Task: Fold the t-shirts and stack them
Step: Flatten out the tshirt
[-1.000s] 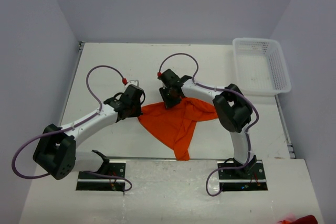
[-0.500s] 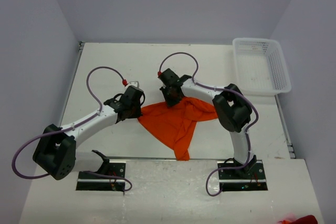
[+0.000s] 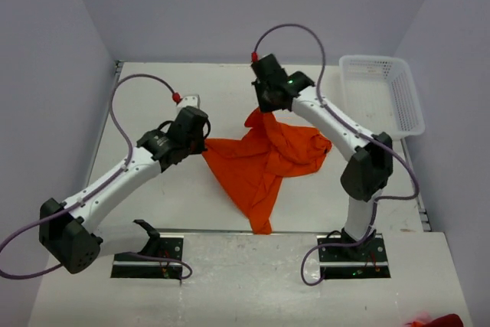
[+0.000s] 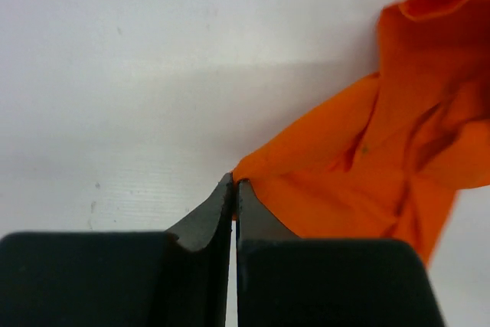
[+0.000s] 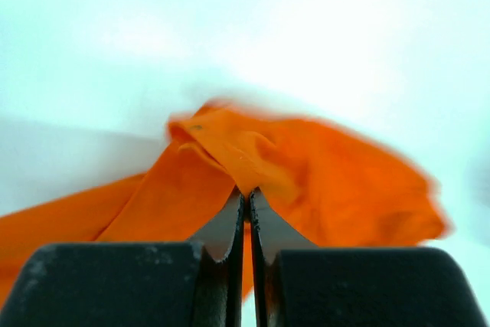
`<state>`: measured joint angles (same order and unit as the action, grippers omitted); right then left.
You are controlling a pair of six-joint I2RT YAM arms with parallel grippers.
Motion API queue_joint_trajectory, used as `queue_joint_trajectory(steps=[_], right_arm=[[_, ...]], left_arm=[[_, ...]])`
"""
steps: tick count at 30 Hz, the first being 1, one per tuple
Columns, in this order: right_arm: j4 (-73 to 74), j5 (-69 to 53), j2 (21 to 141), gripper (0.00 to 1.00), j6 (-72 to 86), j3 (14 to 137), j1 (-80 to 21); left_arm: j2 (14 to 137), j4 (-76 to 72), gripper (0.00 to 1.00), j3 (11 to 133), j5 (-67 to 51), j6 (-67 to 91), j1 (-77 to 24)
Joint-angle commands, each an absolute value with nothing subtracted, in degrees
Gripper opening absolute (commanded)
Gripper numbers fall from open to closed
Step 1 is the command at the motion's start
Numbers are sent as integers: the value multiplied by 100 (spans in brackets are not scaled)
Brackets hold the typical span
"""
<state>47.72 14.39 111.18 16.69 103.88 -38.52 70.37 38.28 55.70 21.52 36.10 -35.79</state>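
1 orange t-shirt (image 3: 260, 162) lies crumpled on the white table (image 3: 176, 82), between the 2 arms and near the table's middle. 1 white basket (image 3: 380, 58) stands at the far right corner, well apart from the shirt. There are 2 grippers. The left gripper (image 3: 200, 145) has its jaws pressed together on the shirt's left corner. The right gripper (image 3: 260, 109) is clamped on a bunched fold at the shirt's far edge, with the cloth pinched between its fingertips (image 5: 264, 208).
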Motion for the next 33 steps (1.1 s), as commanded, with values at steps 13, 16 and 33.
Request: queue_joint_trajectory(steps=[13, 16, 33], right_arm=[[5757, 2390, 7946, 0, 563, 12181, -1635], [5800, 2452, 7822, 0, 554, 12453, -1591], [5336, 1864, 6470, 0, 106, 14062, -1696]], left_arm=[[7092, 7390, 0, 11554, 4850, 2777, -3472], [7128, 7488, 0, 11838, 5079, 2760, -3445], [6320, 6338, 0, 12604, 5089, 1532, -3454]])
